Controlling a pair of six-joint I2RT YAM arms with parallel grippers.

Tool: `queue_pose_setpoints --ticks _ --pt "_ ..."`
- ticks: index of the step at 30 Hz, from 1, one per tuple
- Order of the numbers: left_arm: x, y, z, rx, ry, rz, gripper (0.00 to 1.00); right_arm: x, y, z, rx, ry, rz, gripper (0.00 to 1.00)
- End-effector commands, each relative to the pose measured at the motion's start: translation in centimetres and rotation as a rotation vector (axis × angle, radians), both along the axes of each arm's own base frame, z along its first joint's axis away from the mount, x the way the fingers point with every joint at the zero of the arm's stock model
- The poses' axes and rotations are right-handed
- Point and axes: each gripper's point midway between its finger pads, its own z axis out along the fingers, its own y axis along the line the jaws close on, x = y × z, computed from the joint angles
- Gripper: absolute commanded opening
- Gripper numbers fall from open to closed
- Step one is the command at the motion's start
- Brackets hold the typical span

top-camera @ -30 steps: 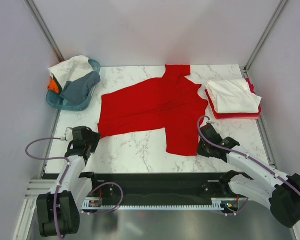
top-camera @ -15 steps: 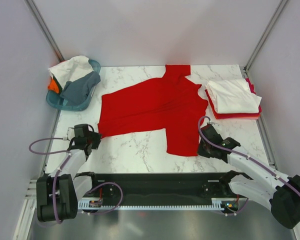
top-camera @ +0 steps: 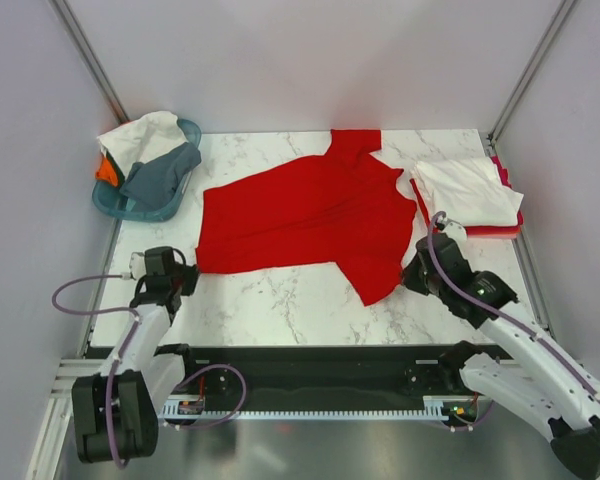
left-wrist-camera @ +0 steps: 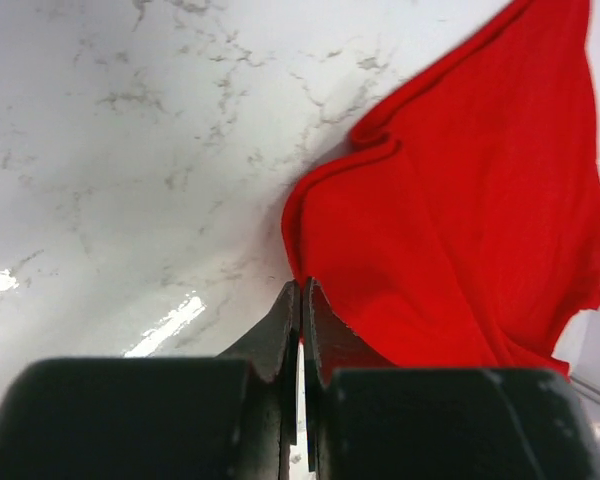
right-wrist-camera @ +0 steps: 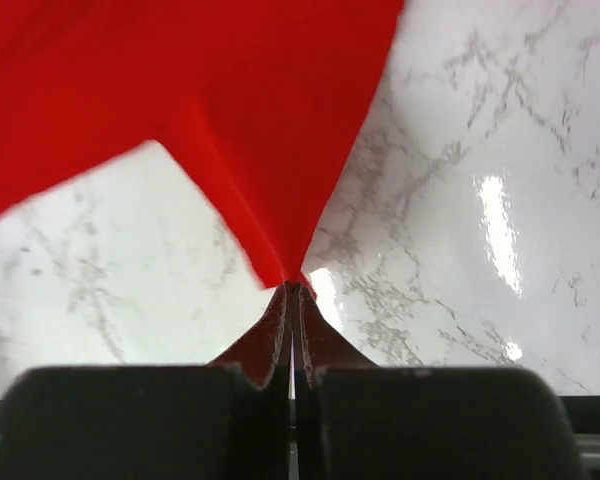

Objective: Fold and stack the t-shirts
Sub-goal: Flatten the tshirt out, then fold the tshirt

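Far left, one basket [top-camera: 108, 205] holds three you can count: a white tee [top-camera: 140, 135], a grey tee [top-camera: 160, 175] and an orange tee [top-camera: 105, 170].

Your left hand [left-wrist-camera: 301, 300] sits low at the near left of the counter [top-camera: 280, 310]. Its fingers are pressed together on the near hem corner of the red tee [top-camera: 300, 215], as far as the wrist view shows.

There is one such tee, spread flat mid-counter. Its long axis runs left to right, with the hem toward your left arm and the neck toward your right. One sleeve points to the far edge.

Your right hand [right-wrist-camera: 292, 295] is clamped on the tip of the near sleeve, and the cloth rises out of its fingertips into a drawn-up point.

So each of your two hands has the near edge at its own end, and the body lies beyond both. The fold likely goes away from you, with the right end lifted first.

Far right, one stack shows two: a folded white tee [top-camera: 470, 190] on a folded red tee [top-camera: 480, 232]
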Motion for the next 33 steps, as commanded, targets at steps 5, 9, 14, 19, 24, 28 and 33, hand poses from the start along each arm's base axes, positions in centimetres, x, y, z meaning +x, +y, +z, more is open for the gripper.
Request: queue_pose_setpoints --ticks 5,9,14,19,24,28,33 --pt "-2.2 -1.4 0.8 -0.027 -0.051 -0.055 0.02 -0.9 -1.3 5.5 0.016 -0.097 -0.013 0.0" --pt "-3.2 -2.0 0.9 -0.037 -0.049 -0.072 0.02 -1.5 -1.7 6.1 0.041 -0.116 -0.019 0.0" --pt "-3.4 -1.7 2.2 -0.013 -0.054 -0.068 0.02 -1.1 -1.9 7.5 0.037 -0.158 -0.026 0.0" --pt "-2.5 -1.1 3.7 0.008 -0.036 -0.058 0.02 1.3 -1.6 8.3 -0.039 -0.168 -0.024 0.0" --pt "-1.0 -0.2 5.9 0.048 -0.043 -0.031 0.02 3.9 -1.0 10.3 -0.081 -0.211 -0.027 0.0" --pt "0.6 0.5 7.3 0.06 -0.038 0.0 0.02 6.5 -0.1 11.4 -0.108 -0.239 -0.035 0.0" --pt "2.5 0.9 6.7 0.038 0.013 0.034 0.02 10.4 0.1 11.4 -0.157 -0.234 -0.049 0.0"
